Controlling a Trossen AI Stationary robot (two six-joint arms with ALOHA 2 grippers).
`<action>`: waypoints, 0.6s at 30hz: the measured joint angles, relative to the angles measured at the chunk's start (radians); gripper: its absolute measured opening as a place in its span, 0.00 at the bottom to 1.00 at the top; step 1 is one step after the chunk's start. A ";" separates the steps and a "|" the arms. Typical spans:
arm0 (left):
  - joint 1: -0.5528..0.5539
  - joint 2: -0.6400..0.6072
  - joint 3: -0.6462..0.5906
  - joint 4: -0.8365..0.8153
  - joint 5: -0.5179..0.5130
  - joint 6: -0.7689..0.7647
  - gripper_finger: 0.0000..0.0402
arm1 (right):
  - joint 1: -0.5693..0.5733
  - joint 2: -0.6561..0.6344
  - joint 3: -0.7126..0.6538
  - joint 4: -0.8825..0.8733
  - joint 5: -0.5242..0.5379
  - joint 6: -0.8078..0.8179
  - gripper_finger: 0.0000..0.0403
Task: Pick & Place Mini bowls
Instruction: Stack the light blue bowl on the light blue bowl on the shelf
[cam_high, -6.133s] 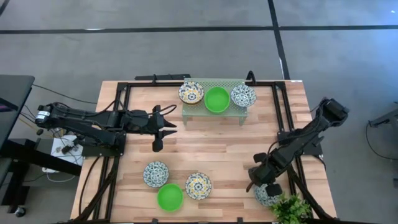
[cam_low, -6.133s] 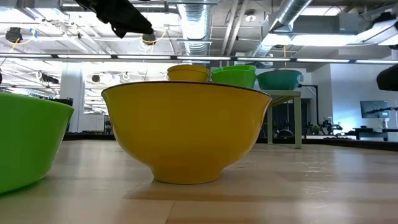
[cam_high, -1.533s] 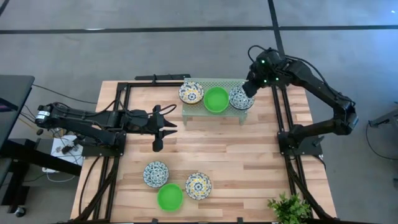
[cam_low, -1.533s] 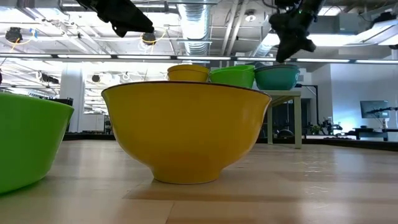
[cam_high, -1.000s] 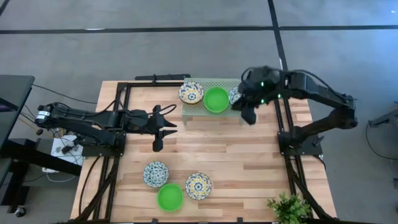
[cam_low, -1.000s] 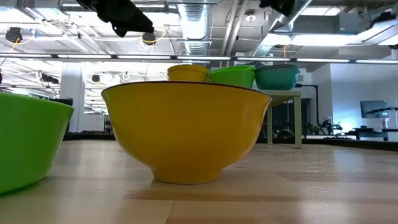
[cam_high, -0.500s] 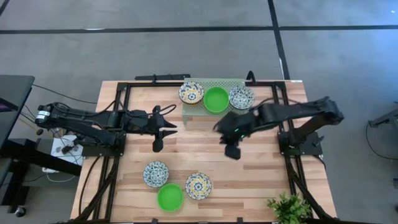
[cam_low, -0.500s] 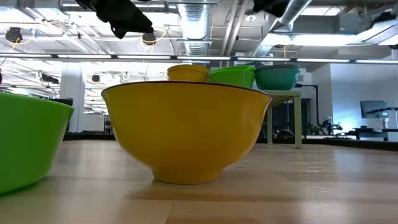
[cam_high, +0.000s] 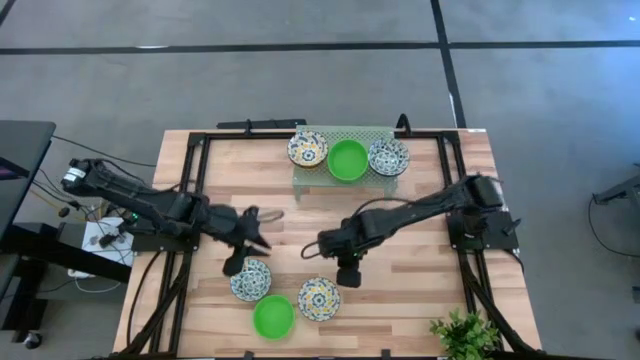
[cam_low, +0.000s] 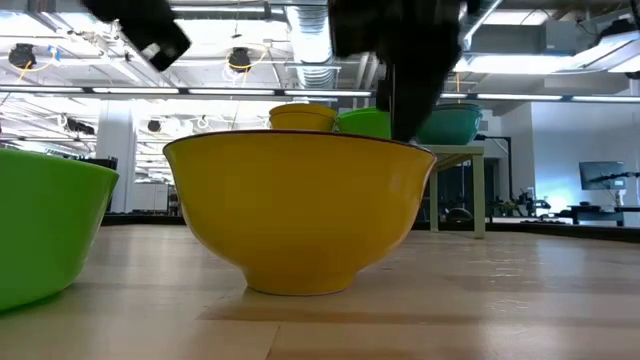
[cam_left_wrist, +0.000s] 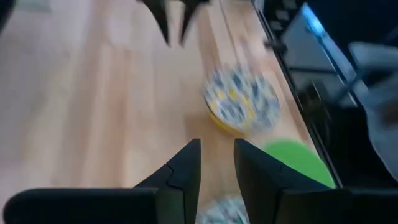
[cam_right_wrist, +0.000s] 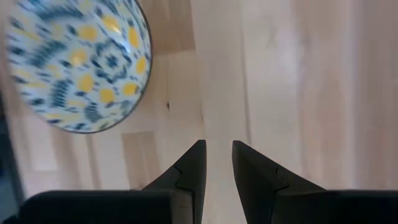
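Three mini bowls stand near the table's front: a blue-patterned one (cam_high: 250, 279), a yellow-centred one (cam_high: 319, 298) and a plain green one (cam_high: 272, 317). Three more rest on the green mesh rack (cam_high: 345, 180) at the far edge: patterned (cam_high: 307, 149), green (cam_high: 349, 160), patterned (cam_high: 389, 156). My left gripper (cam_high: 235, 265) hangs open a narrow gap just beyond the blue-patterned bowl. My right gripper (cam_high: 347, 274) points down, slightly open, just right of and beyond the yellow-centred bowl (cam_right_wrist: 78, 65). Neither has anything between its fingers.
A leafy plant (cam_high: 465, 335) stands at the near right corner. Black frame rails (cam_high: 455, 200) run along the table's sides. Bare wood (cam_high: 300, 215) lies between the rack and the near bowls. In the low view the yellow-sided bowl (cam_low: 300, 210) fills the foreground.
My right gripper has swept from the rack at the far edge toward the near edge and left, dropping and tipping downward, and stands beside the yellow-centred bowl. My left gripper has swung toward the near edge and down, toward the blue-patterned bowl. A blue-patterned bowl has moved from the near right to the rack.
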 joint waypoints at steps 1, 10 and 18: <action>-0.024 0.000 -0.018 -0.001 0.000 -0.020 0.24 | 0.004 0.023 0.000 0.005 0.000 0.011 0.18; -0.129 0.000 -0.184 -0.001 -0.072 -0.239 0.24 | -0.005 0.116 0.064 -0.027 -0.006 0.124 0.18; -0.132 0.000 -0.208 0.022 -0.096 -0.330 0.24 | -0.044 0.105 0.093 -0.002 -0.009 0.075 0.18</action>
